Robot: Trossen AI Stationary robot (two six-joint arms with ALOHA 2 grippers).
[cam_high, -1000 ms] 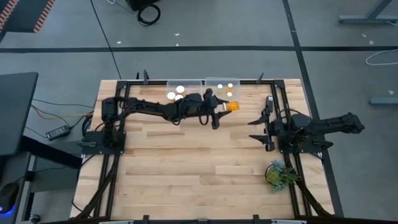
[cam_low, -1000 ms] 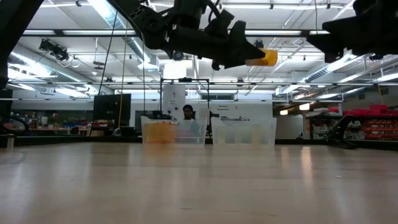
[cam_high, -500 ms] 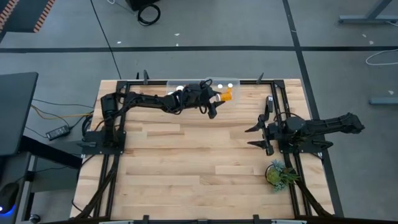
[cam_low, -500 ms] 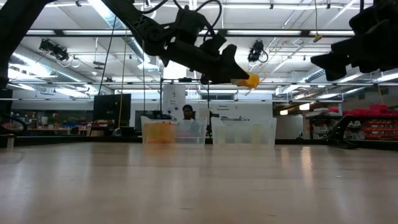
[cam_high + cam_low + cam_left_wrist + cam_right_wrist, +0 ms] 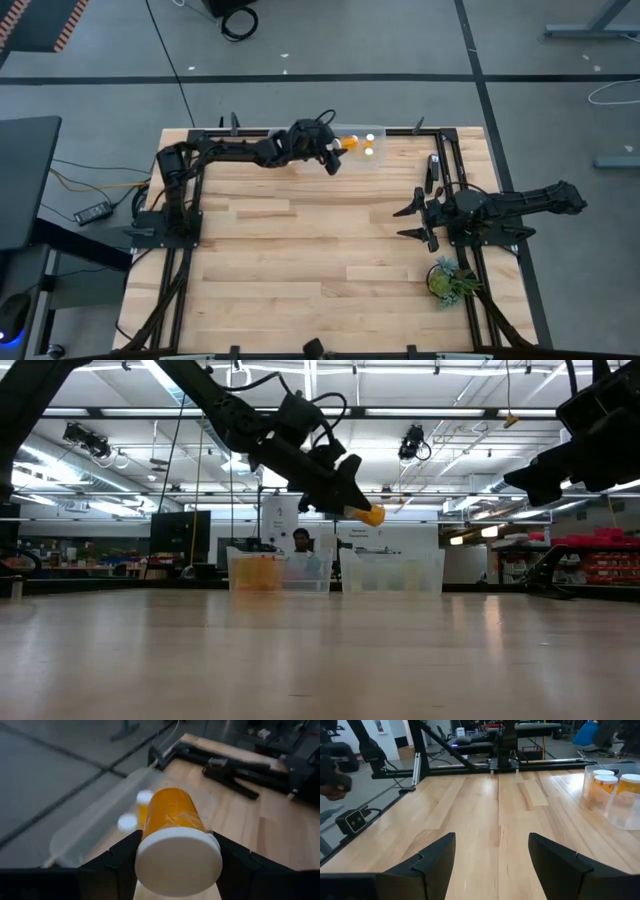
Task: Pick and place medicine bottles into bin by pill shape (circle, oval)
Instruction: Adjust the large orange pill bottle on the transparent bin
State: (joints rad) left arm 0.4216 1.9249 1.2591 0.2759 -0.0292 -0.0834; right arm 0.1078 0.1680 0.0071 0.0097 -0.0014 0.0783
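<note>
Glossy amber plastic bottle [image 5: 172,815], smooth white cap, pale wood-plank table [image 5: 300,260], clear plastic bin [image 5: 372,158]

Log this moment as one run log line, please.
left gripper: shut on orange white-capped medicine bottle, held above clear plastic bin at table's far edge | right gripper: open, empty, waiting at right side

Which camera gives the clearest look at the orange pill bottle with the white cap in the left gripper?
The left wrist view: the orange pill bottle with the white cap fills the frame, clamped between the left gripper fingers. The high view shows only an orange speck above the clear bin; the low view shows its orange end. The right wrist view misses it.
</note>
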